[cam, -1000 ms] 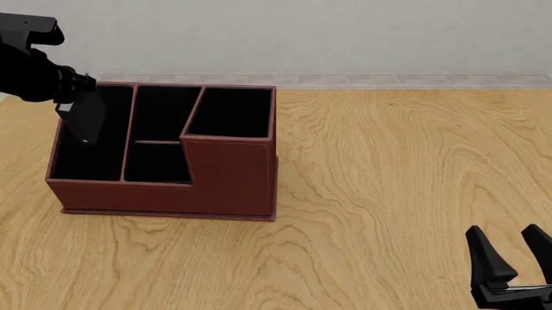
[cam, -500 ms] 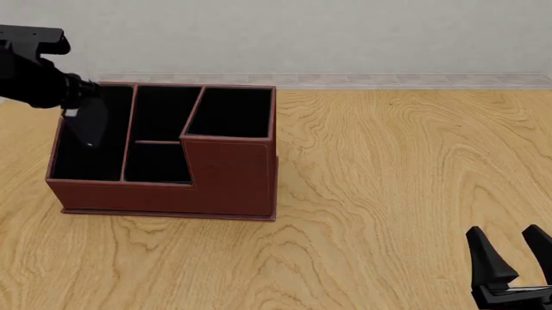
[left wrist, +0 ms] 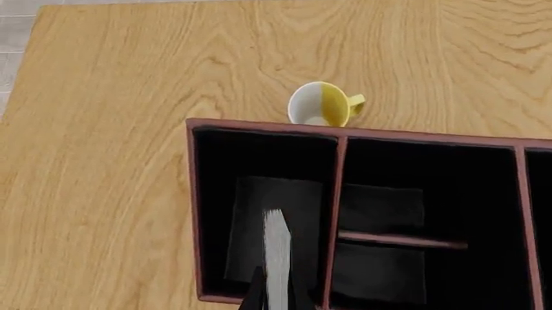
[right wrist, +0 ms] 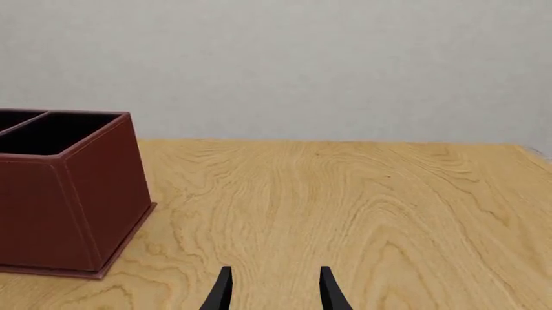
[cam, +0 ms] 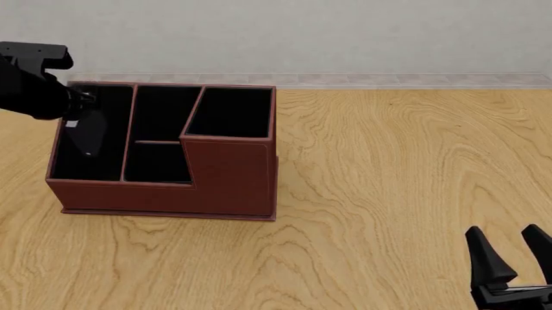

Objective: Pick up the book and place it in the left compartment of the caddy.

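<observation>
Book (left wrist: 276,255) gripped edge-up in my left hand (left wrist: 274,298), inside left compartment (cam: 110,104) at frame's left | release left to do | right hand (cam: 516,259) spread, empty, lower right

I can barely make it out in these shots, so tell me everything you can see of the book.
The book is small and thin, with a black cover and a pale page edge, seen edge-on from the left wrist camera. It stands upright, pinched at one end by the left end effector, and hangs over the left compartment of the reddish-brown caddy. From the front it reads as a dark slab against the black lining. Whether it touches the floor is unclear.
</observation>
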You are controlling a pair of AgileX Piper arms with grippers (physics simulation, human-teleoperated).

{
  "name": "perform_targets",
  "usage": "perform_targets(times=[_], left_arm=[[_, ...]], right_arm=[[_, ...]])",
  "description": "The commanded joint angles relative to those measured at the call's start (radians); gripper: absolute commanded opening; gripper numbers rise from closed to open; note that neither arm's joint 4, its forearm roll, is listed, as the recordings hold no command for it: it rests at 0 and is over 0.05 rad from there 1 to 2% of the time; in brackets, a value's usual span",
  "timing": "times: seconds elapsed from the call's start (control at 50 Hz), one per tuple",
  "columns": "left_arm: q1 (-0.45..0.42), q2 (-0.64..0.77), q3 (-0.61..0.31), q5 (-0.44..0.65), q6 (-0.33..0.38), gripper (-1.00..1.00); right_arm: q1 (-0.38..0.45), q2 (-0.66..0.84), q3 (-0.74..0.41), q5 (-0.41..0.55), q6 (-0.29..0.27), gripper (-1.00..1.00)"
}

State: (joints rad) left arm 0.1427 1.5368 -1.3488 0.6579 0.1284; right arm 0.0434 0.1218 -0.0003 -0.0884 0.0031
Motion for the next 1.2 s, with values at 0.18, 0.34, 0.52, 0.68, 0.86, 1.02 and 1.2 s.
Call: perform_targets(times=[0.18,0.34,0.52,0.68,0.86,1.02,1.2], left_arm=[[0.031,0.017,0.026,-0.048,0.037,-1.0],[0.023,0.026,0.026,-0.051,0.026,-1.0],[0.029,0.046,0.03,-0.07,0.027,-1.0],[0.023,0.055,0.026,-0.076,0.022,-1.0],[0.013,0.07,0.026,-0.09,0.012,-1.0],[0.008,0.078,0.035,-0.1,0.004,-1.0],[0.006,0.087,0.039,-0.109,0.009,-1.0]], right_arm=[[-0.002,-0.004,0.0,0.005,0.0,1.0],[-0.003,-0.003,0.0,0.003,-0.001,1.0],[-0.005,-0.006,0.0,0.006,-0.001,1.0],[-0.006,-0.007,0.0,0.007,0.001,1.0],[-0.009,-0.009,0.0,0.008,0.005,1.0],[-0.009,-0.005,0.0,0.005,0.007,1.0],[-0.009,-0.005,0.0,0.005,0.008,1.0]])
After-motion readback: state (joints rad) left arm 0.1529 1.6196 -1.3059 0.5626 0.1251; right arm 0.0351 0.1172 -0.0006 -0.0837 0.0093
